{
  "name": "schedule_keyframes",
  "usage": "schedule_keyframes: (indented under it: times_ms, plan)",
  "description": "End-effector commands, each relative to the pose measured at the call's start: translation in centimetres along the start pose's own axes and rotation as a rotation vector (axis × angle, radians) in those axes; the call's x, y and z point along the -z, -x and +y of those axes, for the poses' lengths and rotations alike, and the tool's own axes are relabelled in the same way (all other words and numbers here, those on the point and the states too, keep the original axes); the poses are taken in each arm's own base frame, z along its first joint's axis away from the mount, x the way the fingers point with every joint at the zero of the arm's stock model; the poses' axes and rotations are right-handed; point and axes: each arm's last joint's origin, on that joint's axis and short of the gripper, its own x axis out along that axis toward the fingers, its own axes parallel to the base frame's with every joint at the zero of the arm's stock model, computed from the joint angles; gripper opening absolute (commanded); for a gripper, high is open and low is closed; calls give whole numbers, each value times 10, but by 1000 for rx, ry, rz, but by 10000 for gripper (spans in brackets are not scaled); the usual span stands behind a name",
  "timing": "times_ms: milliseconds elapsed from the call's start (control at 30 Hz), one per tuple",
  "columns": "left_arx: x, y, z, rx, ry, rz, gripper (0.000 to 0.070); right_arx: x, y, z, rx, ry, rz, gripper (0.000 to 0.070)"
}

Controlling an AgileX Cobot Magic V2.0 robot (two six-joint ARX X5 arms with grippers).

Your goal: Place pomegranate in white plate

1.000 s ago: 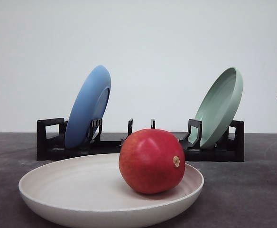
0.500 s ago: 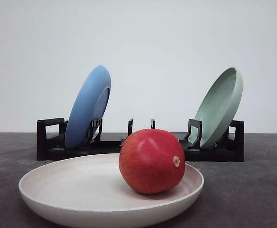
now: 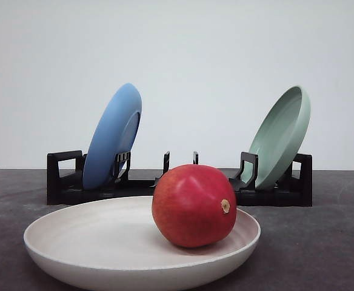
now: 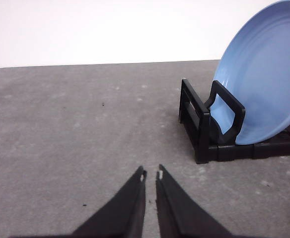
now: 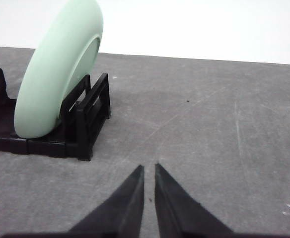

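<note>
Pomegranate (image 3: pixel 193 205) is sitting inside the white plate (image 3: pixel 86 233), off to the 3 o'clock side of the dish, tan stem nub pointing toward the right rim, so the fruit is already where it belongs. Behind the plate, at about 12 o'clock, there's a black dish rack (image 3: pixel 65 182) with a blue plate (image 3: pixel 111 136) leaning in its left end and a pale green plate (image 3: pixel 281 136) leaning in its right end. Compared to a second ago, the dark bit of arm that was poking in at the upper right edge of the front view is gone; half a second ago it had already cleared out, and nothing else has budged since, fruit and plates all in the same spots. In the left wrist view the left gripper (image 4: pixel 151 174) has its black fingers nearly together with only a thin slit between the tips, nothing in them, hovering over bare grey table (image 4: pixel 75 124) with the blue plate's end of the rack nearby. Right gripper (image 5: pixel 149 167) is the same deal, fingers almost closed and empty, with the green plate and rack close by.
</note>
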Motion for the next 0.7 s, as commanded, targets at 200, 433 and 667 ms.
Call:
schedule_keyframes:
  times_ms: [200, 433, 667]
  plan:
    - [2, -1, 0, -1, -3, 1, 23, -2, 0, 0, 3, -14, -33, 34]
    - [2, -1, 0, -1, -3, 1, 23, -3, 0, 0, 3, -14, -35, 34]
    - [2, -1, 0, -1, -3, 1, 23, -3, 0, 0, 3, -14, -35, 34]
